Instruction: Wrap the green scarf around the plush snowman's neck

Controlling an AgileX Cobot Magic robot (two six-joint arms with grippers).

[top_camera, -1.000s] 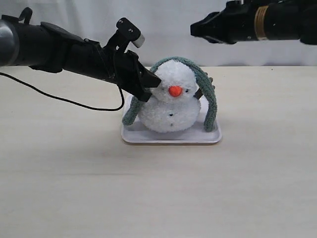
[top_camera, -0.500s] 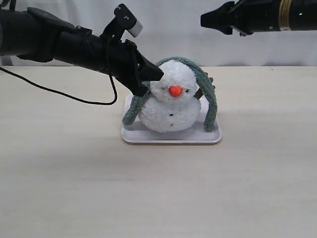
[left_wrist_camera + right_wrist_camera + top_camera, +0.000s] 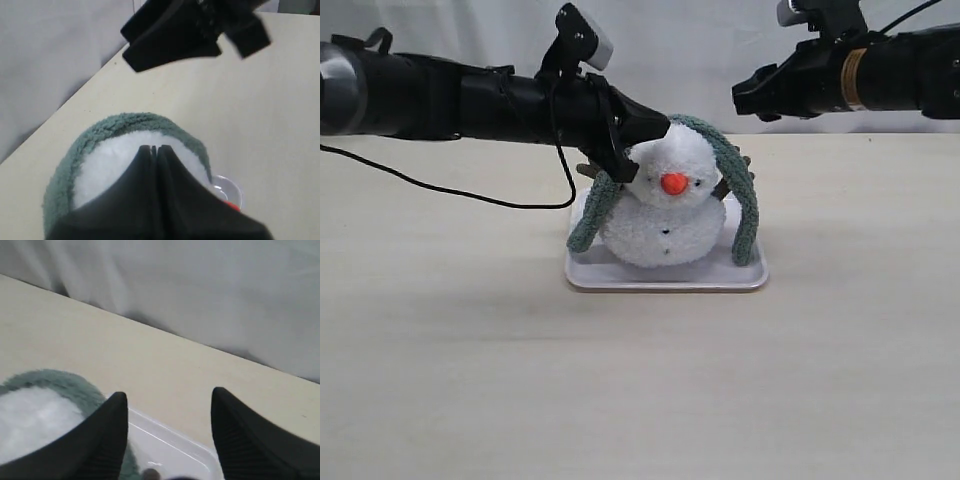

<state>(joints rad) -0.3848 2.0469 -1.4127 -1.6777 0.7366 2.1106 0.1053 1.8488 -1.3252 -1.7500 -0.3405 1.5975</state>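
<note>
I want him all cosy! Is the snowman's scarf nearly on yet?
Done: the green scarf lies over the head of the plush snowman, with its ends hanging down both sides. In hand: the left hand, shut, is at his head, and the right hand hovers open and empty. Left: bring the scarf down around the neck.

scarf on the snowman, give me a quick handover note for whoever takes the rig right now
Left gripper: shut, nothing in it, tip at the head of the plush snowman.
Right gripper: open, empty, in the air up beside the head.
Green scarf: draped over the top of the head, ends hanging down both sides to the white tray under the snowman.
Done: scarf is on the snowman.
Left: bring it down to the neck and wrap it round.
</note>
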